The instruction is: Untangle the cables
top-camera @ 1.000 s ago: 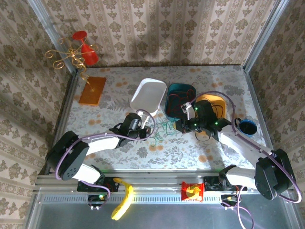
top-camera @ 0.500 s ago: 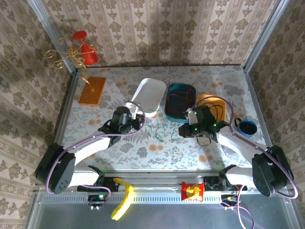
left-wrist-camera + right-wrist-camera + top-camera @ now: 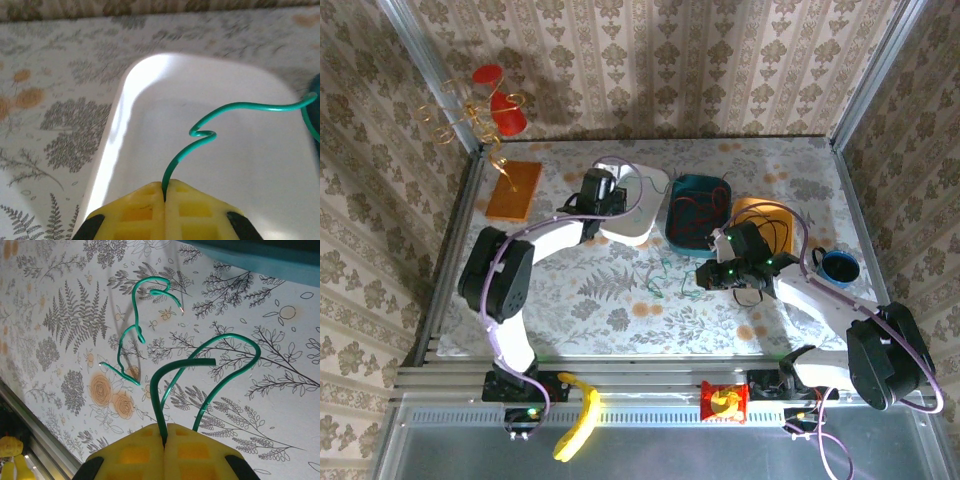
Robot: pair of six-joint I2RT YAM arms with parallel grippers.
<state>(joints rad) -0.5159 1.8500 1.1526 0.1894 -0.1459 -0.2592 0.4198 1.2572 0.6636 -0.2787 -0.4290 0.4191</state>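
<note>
**Left has pulled one green cable clear, now over the white tray**

Your left end effector [image 3: 165, 192] is clamped tight on a single green cable [image 3: 200, 135]. It has swung from mid-tabletop to above the white tray [image 3: 112, 135]. Your right end effector [image 3: 164, 432] has barely moved and is pinched closed on a looped green strand [image 3: 222, 370]. I'd call that cable separated. The wire is thin, springy and kinked, and the tray is smooth and glossy. Another green piece [image 3: 131, 332] lies loose on the floral tabletop [image 3: 65, 315].
</note>
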